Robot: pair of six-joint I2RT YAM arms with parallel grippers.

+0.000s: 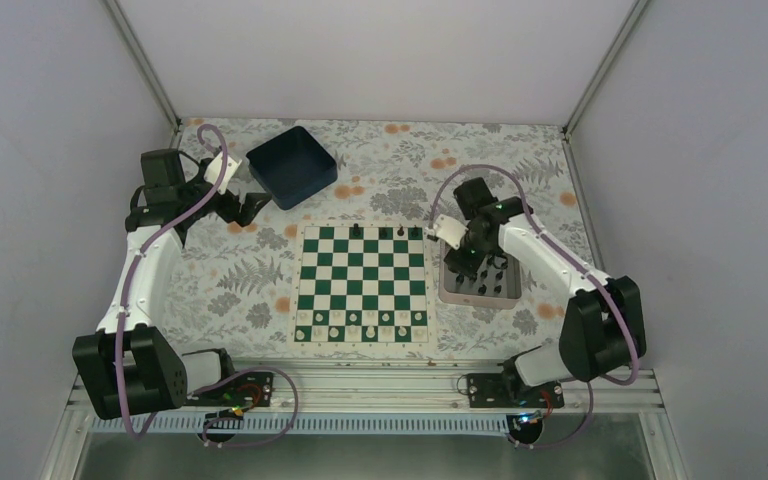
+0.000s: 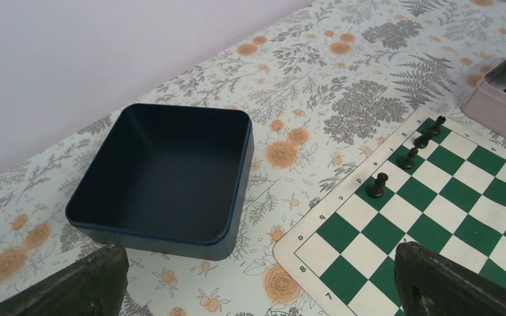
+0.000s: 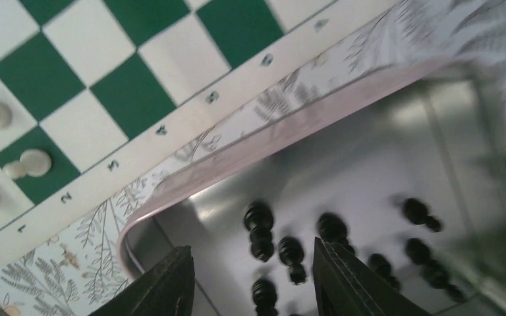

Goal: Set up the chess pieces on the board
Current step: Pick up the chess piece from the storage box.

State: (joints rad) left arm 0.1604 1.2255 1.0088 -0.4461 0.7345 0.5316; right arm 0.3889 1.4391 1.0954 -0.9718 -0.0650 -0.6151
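The right pincer (image 3: 253,283), jaws spread and empty, hangs over the black chess pieces (image 3: 260,230) lying in the silver tray (image 3: 290,131) beside the board (image 1: 363,283), apparently to pick one for the far row, where four already stand, while the left pincer (image 1: 252,208), spread wide, idles near the blue bin (image 2: 165,171).

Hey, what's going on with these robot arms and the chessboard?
The right gripper hangs open over the silver rectangular tray of small black chess pieces, none gripped. Four black pieces stand on the far row of the green-and-white chessboard; small white pieces stand on the near rows. The left gripper is open, empty, near the dark blue square bin.
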